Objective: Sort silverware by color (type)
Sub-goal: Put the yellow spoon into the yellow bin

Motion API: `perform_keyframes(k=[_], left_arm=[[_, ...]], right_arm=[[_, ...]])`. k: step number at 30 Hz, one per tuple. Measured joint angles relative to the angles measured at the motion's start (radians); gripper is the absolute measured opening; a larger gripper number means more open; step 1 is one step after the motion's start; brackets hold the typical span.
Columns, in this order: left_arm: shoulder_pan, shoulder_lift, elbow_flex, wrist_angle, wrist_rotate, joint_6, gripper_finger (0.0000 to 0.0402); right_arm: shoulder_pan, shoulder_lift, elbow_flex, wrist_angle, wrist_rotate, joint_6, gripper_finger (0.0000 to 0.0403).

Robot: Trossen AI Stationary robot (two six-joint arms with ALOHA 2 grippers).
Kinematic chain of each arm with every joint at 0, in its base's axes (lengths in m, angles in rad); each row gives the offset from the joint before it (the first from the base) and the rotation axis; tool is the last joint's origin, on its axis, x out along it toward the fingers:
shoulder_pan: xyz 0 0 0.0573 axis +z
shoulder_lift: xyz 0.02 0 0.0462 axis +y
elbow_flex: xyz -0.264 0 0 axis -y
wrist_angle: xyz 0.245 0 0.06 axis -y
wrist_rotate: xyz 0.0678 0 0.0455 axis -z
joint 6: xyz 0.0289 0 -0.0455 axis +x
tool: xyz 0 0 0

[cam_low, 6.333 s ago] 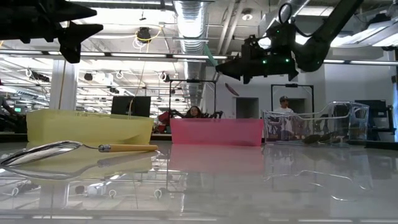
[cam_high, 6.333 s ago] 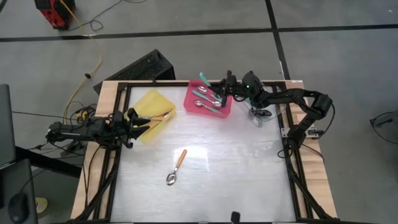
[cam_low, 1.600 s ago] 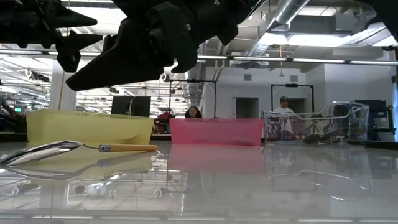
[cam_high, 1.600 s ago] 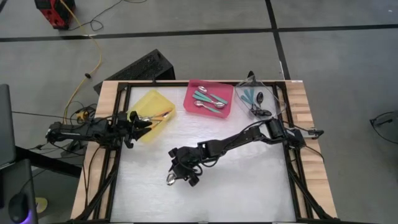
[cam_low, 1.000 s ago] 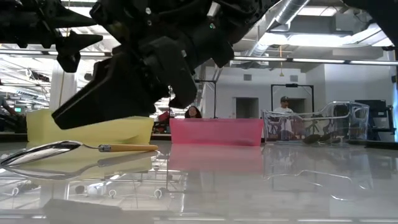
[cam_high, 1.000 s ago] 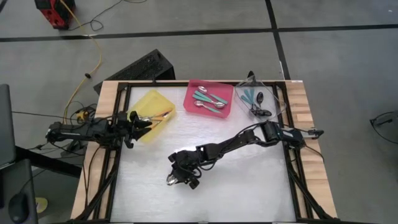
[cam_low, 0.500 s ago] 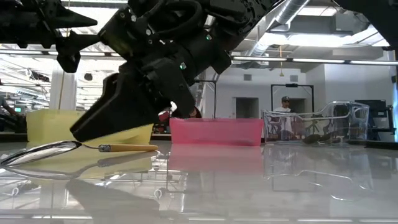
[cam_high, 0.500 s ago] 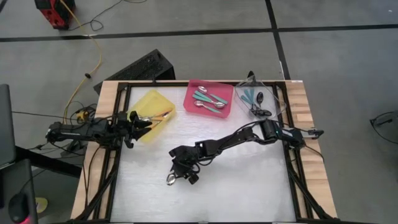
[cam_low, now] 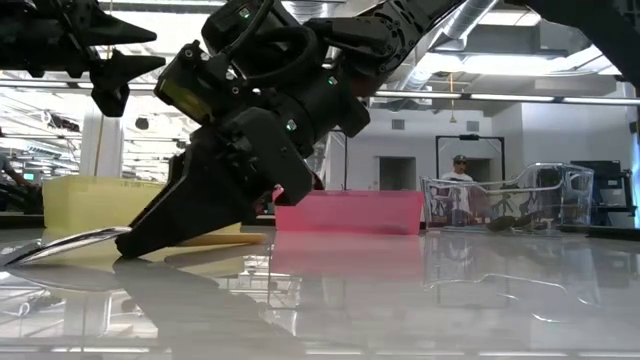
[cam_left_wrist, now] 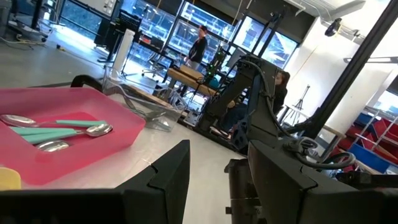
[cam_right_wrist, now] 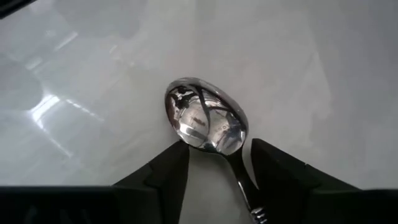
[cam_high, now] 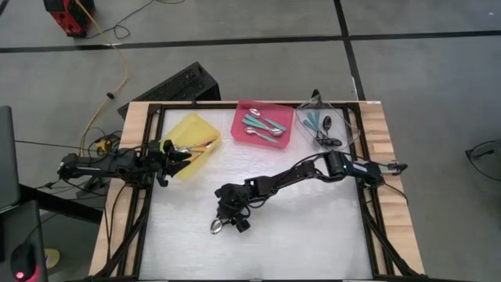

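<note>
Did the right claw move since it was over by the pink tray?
Yes. The right claw left the pink tray and came down to the lone spoon on the table's middle, its fingers straddling the spoon's neck.

Two matte black jointed arms [cam_high: 290,178], blocky wedge-shaped fingers [cam_right_wrist: 160,176]

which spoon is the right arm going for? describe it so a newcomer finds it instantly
On the white table, look in the open middle area, well in front of the yellow tray and pink tray. The right tool straddles a spoon there, shiny bowl up. It is the only spoon lying loose on the table; all others sit in trays.
</note>
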Motion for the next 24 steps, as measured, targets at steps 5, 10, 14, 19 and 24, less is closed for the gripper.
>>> perform_keyframes(k=[5,10,14,19,24], left_arm=[[0.000,0.000,0.000,0.000,0.000,-0.001,0.0148],[0.000,0.000,0.000,0.000,0.001,-0.004,0.0148],[0.000,0.000,0.000,0.000,0.001,-0.004,0.0148],[0.000,0.000,0.000,0.000,0.001,-0.012,0.0148],[0.000,0.000,0.000,0.000,0.001,-0.014,0.0148]], right_arm=[[-0.010,0.000,0.000,-0.007,0.013,0.053,0.0149],[-0.012,0.001,0.000,-0.010,0.023,0.081,0.0085],[-0.012,0.001,0.000,-0.011,0.027,0.083,0.0051],[-0.011,0.001,-0.001,-0.012,0.029,0.133,0.0050],[-0.008,0.001,-0.002,-0.008,0.067,0.157,0.0054]])
